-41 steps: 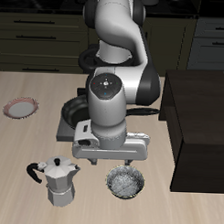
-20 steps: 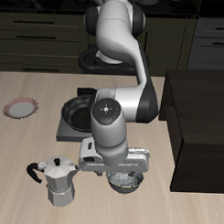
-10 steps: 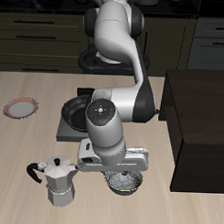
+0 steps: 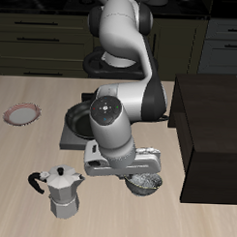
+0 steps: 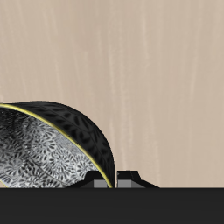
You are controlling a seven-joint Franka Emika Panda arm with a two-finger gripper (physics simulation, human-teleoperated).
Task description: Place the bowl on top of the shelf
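Observation:
The bowl (image 4: 145, 183), small, grey-white speckled with a dark rim, hangs just under my gripper (image 4: 138, 176) near the table's front edge, a little above the table top. In the wrist view the bowl (image 5: 44, 149) fills the lower left of the frame close up and tilted, its rim meeting the fingertips (image 5: 128, 178). The gripper is shut on the bowl's rim. The shelf (image 4: 213, 133), a large dark brown cabinet with a flat top, stands beside the bowl, a short way off. My arm hides part of the bowl and the fingers in the exterior view.
A moka pot (image 4: 60, 192) stands near the front edge on the bowl's other side. A frying pan (image 4: 80, 118) sits on a grey-black burner plate (image 4: 69, 140) behind it. A pink-rimmed plate (image 4: 22, 114) lies farther away.
The gripper came down onto the bowl and closed on its rim. Now the bowl is raised slightly off the table and has shifted toward the shelf, tilted.

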